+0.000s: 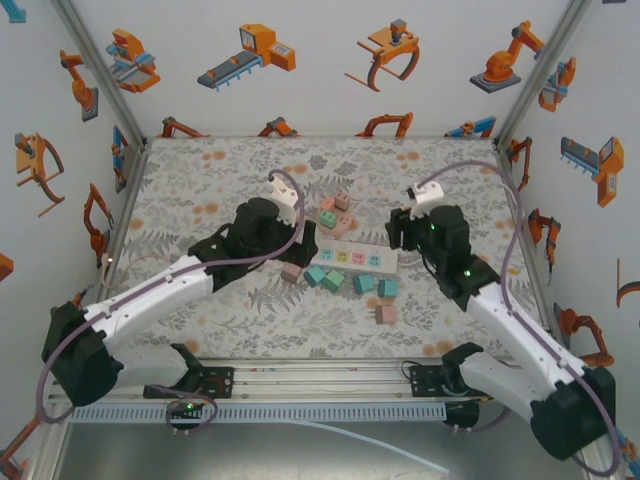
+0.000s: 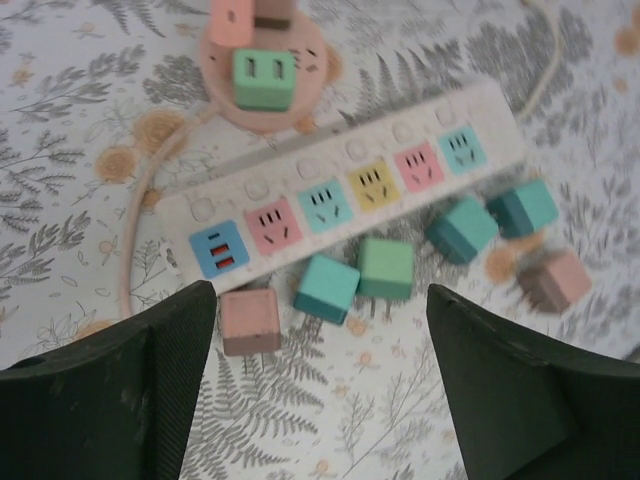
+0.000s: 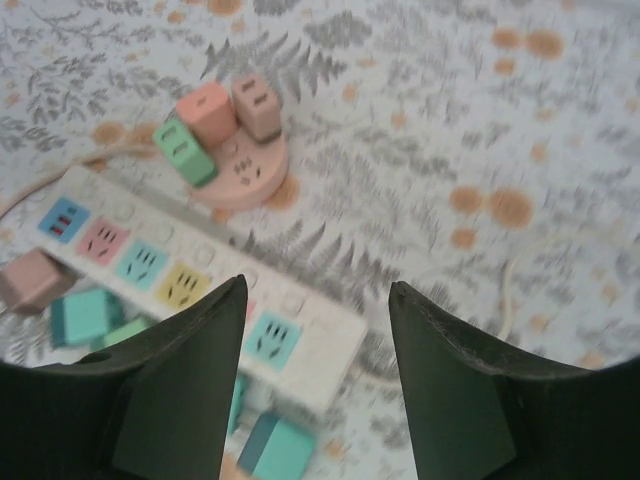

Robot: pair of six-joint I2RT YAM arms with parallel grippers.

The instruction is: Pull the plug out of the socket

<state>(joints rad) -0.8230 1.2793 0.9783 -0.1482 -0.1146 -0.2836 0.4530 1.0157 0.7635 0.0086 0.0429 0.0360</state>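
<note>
We hold left gripper [image 2: 320,295] and right gripper [image 3: 317,290] spread, empty — likely lining up on round socket [image 3: 250,178], near the middle, plugs [image 3: 205,112] seated there.

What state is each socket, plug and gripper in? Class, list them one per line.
power strip, all sockets empty
round socket, three plugs seated in it
green plug, plugged into the round socket
pink plug, plugged into the round socket
brown plug, plugged into the round socket
loose plugs, unplugged, lying beside the power strip
left gripper, open, holding nothing
right gripper, open, holding nothing
</note>
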